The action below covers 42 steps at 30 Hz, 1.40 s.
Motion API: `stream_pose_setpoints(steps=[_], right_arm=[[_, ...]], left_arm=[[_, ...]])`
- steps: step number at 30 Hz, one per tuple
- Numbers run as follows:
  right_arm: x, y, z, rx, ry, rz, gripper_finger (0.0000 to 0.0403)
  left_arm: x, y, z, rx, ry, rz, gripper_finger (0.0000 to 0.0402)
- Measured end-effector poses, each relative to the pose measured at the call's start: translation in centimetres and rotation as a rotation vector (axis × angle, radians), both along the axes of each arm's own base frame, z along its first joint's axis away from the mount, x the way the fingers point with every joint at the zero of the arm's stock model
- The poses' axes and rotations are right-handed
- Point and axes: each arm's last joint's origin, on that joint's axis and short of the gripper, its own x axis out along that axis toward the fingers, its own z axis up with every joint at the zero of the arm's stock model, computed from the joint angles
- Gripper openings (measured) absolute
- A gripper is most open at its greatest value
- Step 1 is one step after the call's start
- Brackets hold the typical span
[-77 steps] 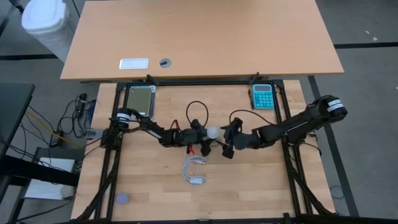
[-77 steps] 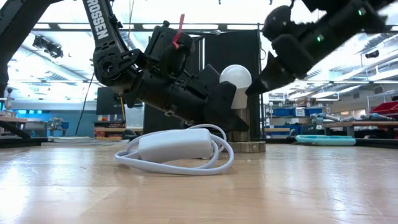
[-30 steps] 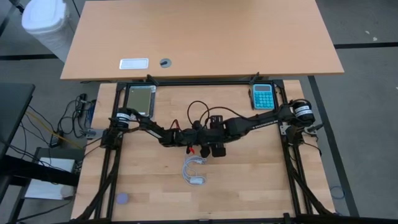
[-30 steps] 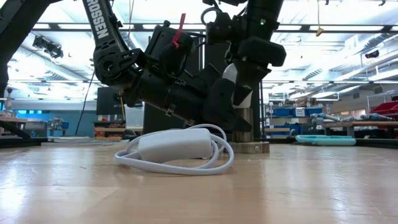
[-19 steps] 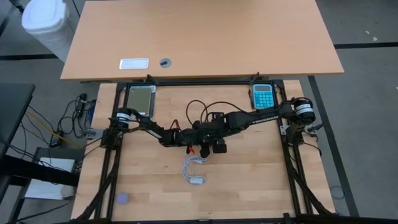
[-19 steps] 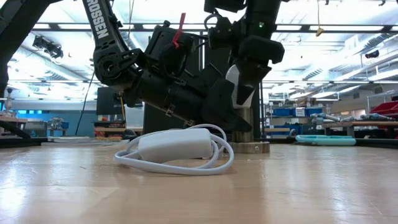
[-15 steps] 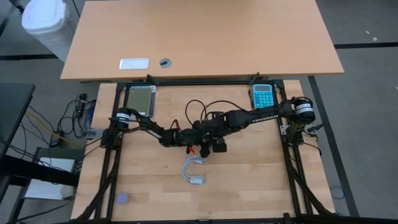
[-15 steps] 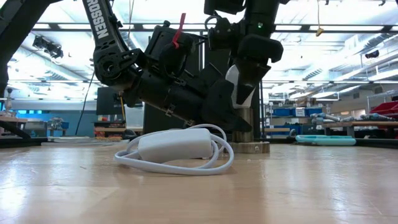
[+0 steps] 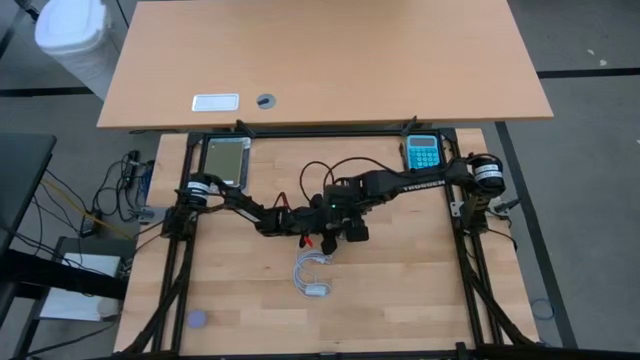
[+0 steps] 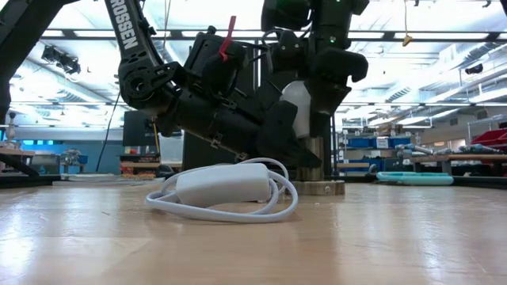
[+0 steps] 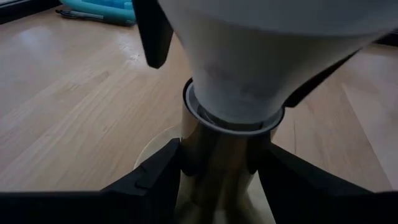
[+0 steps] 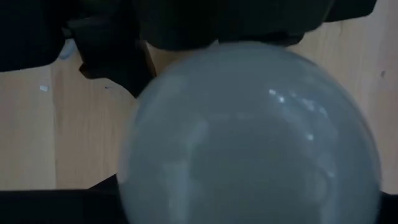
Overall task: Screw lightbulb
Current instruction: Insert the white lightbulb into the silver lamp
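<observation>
The white lightbulb (image 10: 297,104) stands upright with its narrow end in a metal socket (image 11: 217,155), which rises from a round base (image 10: 321,188) on the table's middle. My left gripper (image 11: 219,186) reaches in low from the table's left and is shut on the socket. My right gripper (image 10: 310,95) comes down from above and is part open around the bulb's globe (image 12: 249,137). In the high view, the right arm's hand (image 9: 342,218) hides the bulb. My left gripper pinches the socket's metal stem (image 11: 205,163) between its two fingers, just under the bulb's neck. The fingers come nearly level from the table's left and lie across the stem. The socket stands upright on its base on the table. My right gripper is around the bulb's round globe (image 10: 295,111) from above, fingers pointing down. One finger (image 10: 333,87) lies against the globe's side in the low view. The left gripper hides the other finger there. The bulb sits upright in the socket.
A coiled white cable with its switch box (image 10: 226,186) lies on the table just nearer than the socket (image 9: 310,275). A blue calculator (image 9: 422,155) and a grey flat device (image 9: 225,158) lie at the far edge. A small round thing (image 9: 197,320) lies near left.
My right gripper has shifted a little toward the table's left above the bulb and has tipped more upright. The bulb, the socket and my left gripper have stayed in place.
</observation>
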Motion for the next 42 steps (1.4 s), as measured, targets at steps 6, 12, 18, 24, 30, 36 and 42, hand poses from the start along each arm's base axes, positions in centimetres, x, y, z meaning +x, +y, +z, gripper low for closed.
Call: stream_pose_setpoints(steps=[6, 12, 18, 24, 30, 36, 42], right_arm=[[-0.1, 0.0, 0.5, -0.012, -0.021, -0.021, 0.0239], [-0.4, 0.1, 0.9, 0.025, -0.065, -0.018, 0.0268], [-0.9, 0.7, -0.1, 0.015, -0.045, -0.016, 0.0303], [-1.6, 0.7, -0.4, 0.004, -0.027, -0.034, 0.0316], [-2.7, 1.1, 1.5, -0.016, -0.083, -0.026, 0.0314], [-5.8, 1.0, 0.5, 0.009, -0.195, -0.066, 0.0313], [-8.3, 0.7, -1.9, 0.056, -0.481, -0.07, 0.0313]], left_arm=[[0.0, 0.0, 0.0, 0.0, 0.0, -0.003, 0.0203], [0.0, 0.0, 0.0, -0.003, 0.0, -0.004, 0.0203], [0.0, 0.0, 0.0, -0.004, 0.001, -0.003, 0.0203], [0.0, 0.0, 0.0, -0.005, 0.006, -0.003, 0.0203], [0.0, 0.0, 0.0, -0.007, 0.006, -0.001, 0.0203], [0.0, 0.0, 0.0, -0.008, 0.006, 0.0, 0.0203], [0.0, 0.0, 0.0, -0.008, 0.002, 0.0, 0.0203]])
